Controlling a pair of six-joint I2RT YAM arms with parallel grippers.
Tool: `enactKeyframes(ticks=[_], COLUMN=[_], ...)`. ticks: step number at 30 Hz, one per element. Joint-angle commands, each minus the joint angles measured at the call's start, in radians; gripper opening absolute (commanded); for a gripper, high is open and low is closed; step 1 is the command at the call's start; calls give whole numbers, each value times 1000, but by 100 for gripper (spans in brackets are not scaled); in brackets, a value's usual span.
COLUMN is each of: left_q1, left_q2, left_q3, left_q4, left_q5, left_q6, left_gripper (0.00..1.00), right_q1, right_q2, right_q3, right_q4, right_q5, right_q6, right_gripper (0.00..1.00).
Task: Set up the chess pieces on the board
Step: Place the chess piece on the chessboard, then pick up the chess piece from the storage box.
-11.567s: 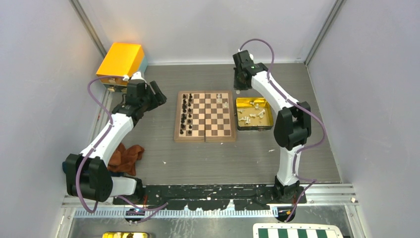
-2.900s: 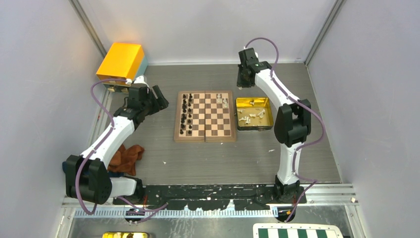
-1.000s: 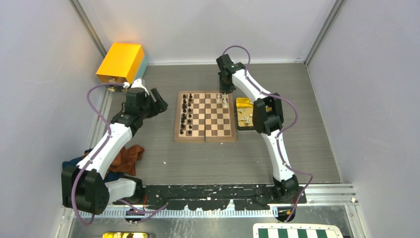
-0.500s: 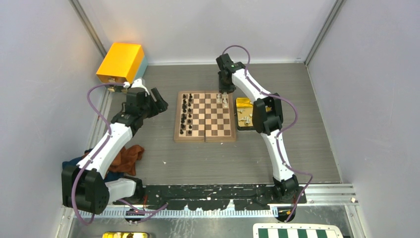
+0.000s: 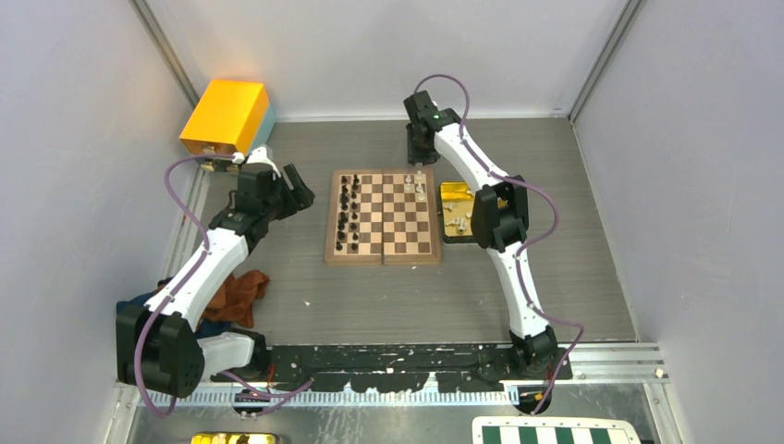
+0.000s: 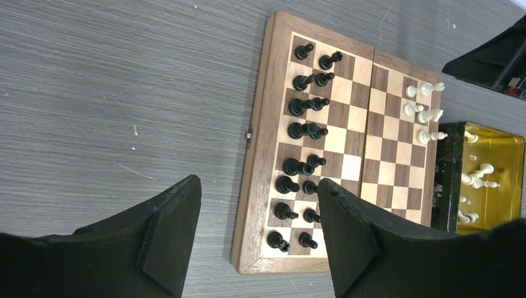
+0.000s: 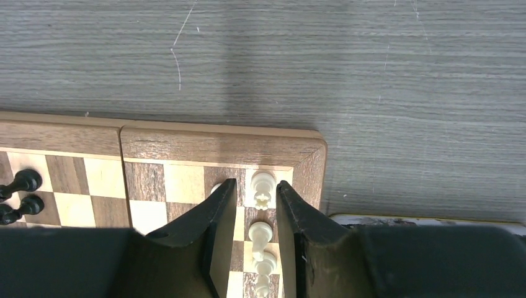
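The wooden board (image 5: 393, 231) lies mid-table. Black chess pieces (image 5: 348, 213) fill its two left columns, also visible in the left wrist view (image 6: 304, 130). A few white chess pieces (image 5: 415, 183) stand at its far right corner. My right gripper (image 7: 255, 186) hangs over that corner, open. A white piece (image 7: 263, 189) stands on the corner square between its fingers, and two more white pieces (image 7: 260, 233) line up behind it. My left gripper (image 6: 254, 183) is open and empty, hovering left of the board (image 6: 251, 205).
A gold tray (image 5: 452, 191) with loose white pieces sits against the board's right side, half hidden by my right arm. An orange box (image 5: 226, 116) stands far left. A rust cloth (image 5: 236, 291) lies near left. A green-and-white board (image 5: 550, 433) is at the bottom edge.
My right gripper's jaws have spread apart around the white corner piece, and the wrist has drawn back slightly toward the far wall. The left arm has held still.
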Motion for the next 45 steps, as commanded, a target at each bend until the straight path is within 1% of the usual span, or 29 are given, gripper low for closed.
enactKeyframes(ticks=[1, 4, 15, 21, 29, 35, 45], left_q1=[-3, -3, -4, -4, -10, -16, -24], left_q2=[-2, -2, 10, 30, 50, 50, 53], left_q3=[44, 41, 52, 68, 91, 90, 87], left_q4=[31, 32, 33, 35, 30, 29, 26], left_q5=[-22, -25, -26, -9, -6, -4, -5], left_q6=[29, 29, 27, 30, 43, 48, 56], left_gripper=[70, 70, 71, 71, 70, 70, 70], right_q1=[4, -11, -97, -151, -203, -218, -240], right_q2=[-89, -160, -494, -623, -708, -724, -705], right_q3=[32, -36, -464, -694, -938, -1024, -1045], right_q4=[-1, 20, 113, 143, 240, 280, 296], right_q5=[24, 39, 110, 172, 151, 142, 155], right_q6=[-29, -32, -9, 46, 170, 227, 232], right_gripper=[36, 36, 38, 38, 37, 36, 36])
